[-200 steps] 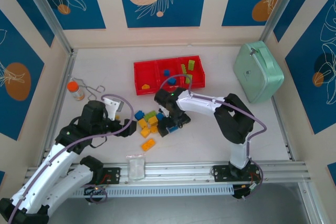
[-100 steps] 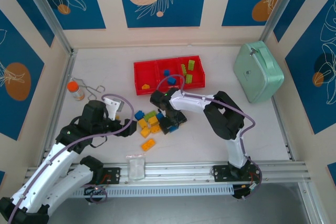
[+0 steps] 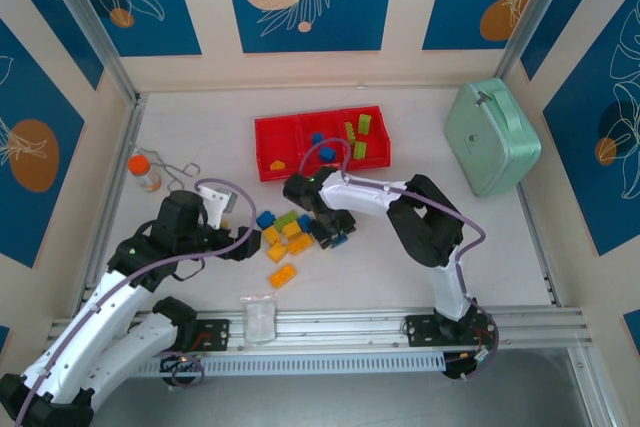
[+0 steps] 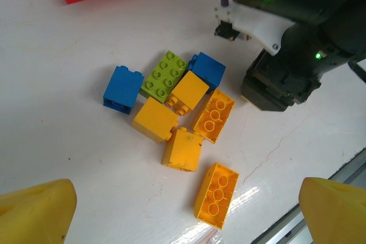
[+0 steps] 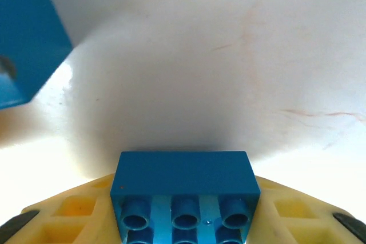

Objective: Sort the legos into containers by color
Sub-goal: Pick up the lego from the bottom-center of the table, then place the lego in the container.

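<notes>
bright, even light; soft shadows

A red tray (image 3: 300, 119) of three joined bins sits toward the back of the table. Its left bin holds a yellow brick (image 3: 278, 164), the middle bin two blue bricks (image 3: 317, 137), and the right bin three lime green bricks (image 3: 364, 124). Nearer, loose bricks huddle together on the table: five yellow (image 4: 154, 119), two blue (image 4: 122, 88), one green (image 4: 164, 76). Just beside them a lone blue brick (image 5: 184, 170) sits between the right gripper's (image 5: 184, 182) fingers, pads against its sides.
</notes>
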`<move>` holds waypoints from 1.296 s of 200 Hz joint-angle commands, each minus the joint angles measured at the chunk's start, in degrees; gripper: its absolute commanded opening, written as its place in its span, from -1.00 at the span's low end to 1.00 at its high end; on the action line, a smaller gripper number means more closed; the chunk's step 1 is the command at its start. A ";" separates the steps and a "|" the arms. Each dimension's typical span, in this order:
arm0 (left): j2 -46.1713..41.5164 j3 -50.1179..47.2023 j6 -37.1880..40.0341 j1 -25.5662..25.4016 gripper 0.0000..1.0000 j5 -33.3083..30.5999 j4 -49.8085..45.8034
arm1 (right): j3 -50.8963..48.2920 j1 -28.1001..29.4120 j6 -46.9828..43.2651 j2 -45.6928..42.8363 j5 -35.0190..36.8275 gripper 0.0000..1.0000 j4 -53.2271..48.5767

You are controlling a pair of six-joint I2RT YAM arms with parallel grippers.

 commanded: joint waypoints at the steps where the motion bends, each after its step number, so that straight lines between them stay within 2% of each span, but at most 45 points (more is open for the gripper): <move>1: -0.58 -0.31 0.70 -0.40 0.98 0.40 0.20 | 4.54 -2.16 2.57 -6.79 -0.58 -0.26 -2.46; 33: -0.86 -0.32 0.63 -0.40 0.99 0.18 0.20 | 9.83 -8.13 4.06 -10.28 -6.59 -0.26 1.15; 64: -1.30 -0.23 0.68 -0.40 0.99 -0.12 0.12 | 14.28 -14.17 6.86 -8.66 -12.36 -0.31 7.42; 92: -2.43 -0.32 0.64 -0.39 0.98 -0.55 0.18 | 18.88 -17.09 8.11 -3.86 -16.78 -0.32 13.03; 171: -3.36 -0.31 0.74 -0.38 0.99 -0.71 0.22 | 37.10 -22.03 11.68 14.21 -25.70 -0.28 14.77; 211: -3.36 -0.37 0.74 -0.40 0.99 -0.35 0.19 | 35.02 -24.08 15.76 15.91 -30.59 0.00 21.04; 225: -3.36 -0.43 0.78 -0.43 0.99 -0.26 0.25 | 35.68 -24.04 15.78 16.37 -30.86 0.19 21.03; 239: -3.36 -0.34 0.84 -0.40 0.99 -0.19 0.27 | 36.52 -24.07 16.10 16.71 -30.86 0.48 20.13; 259: -3.34 -0.40 0.89 -0.41 0.99 -0.17 0.33 | 37.13 -24.13 15.96 16.71 -30.56 0.64 18.93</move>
